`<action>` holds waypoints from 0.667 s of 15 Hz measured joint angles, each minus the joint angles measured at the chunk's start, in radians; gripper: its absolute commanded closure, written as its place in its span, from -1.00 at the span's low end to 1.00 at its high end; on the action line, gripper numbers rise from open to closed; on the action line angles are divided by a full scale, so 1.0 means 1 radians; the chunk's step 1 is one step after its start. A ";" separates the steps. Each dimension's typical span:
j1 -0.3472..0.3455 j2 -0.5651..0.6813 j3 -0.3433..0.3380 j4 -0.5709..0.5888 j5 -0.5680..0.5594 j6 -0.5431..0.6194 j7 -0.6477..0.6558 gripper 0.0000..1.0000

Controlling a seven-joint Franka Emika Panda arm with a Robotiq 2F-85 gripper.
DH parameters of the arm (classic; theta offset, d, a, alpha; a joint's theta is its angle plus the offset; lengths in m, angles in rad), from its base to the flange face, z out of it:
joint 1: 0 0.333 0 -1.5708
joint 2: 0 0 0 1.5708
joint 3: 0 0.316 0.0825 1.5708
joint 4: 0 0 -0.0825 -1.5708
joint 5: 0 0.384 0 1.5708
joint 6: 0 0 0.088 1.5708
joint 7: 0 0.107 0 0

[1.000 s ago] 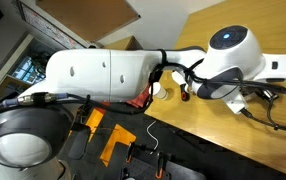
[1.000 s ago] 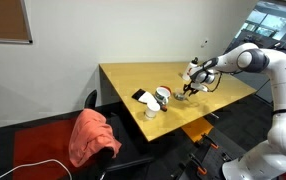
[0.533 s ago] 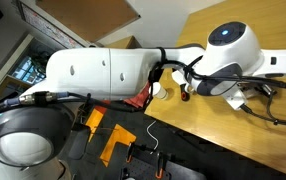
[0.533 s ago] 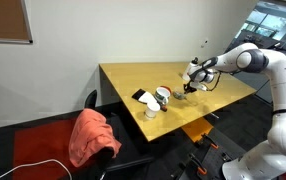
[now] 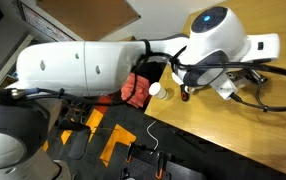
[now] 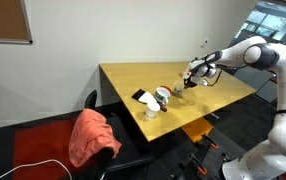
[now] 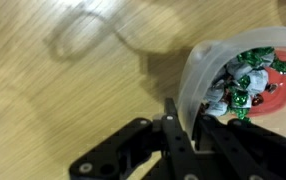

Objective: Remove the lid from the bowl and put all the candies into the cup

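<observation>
At the bowl's rim: gripper pinched on the wall

Seen from the wrist, the gripper [image 7: 186,125] comes in from the bottom edge. Its black fingers [image 7: 171,118] are drawn narrow onto the rim of the bowl [image 7: 195,75], one finger inside the wall and one outside. The bowl is round, translucent white plastic with an open top. Candies [image 7: 245,78] in green, red and silver foil are piled inside the bowl. Under the bowl is the wooden table [image 7: 73,90]. Whether the bowl rests on it or hangs just above, cannot tell. In an exterior view a small white cup [image 6: 151,110] stands near the bowl, toward the table corner. A red cloth [image 6: 93,135] lies well apart from the bowl, off the table.
</observation>
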 measured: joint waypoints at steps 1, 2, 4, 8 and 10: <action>0.011 -0.029 -0.001 -0.017 -0.002 0.000 0.000 0.93; 0.024 -0.055 -0.004 -0.033 -0.006 0.000 0.000 0.93; 0.059 -0.103 -0.015 -0.063 -0.028 0.001 0.002 0.93; 0.167 -0.165 -0.068 -0.109 -0.140 0.013 0.076 0.93; 0.237 -0.177 -0.110 -0.126 -0.221 0.041 0.148 0.93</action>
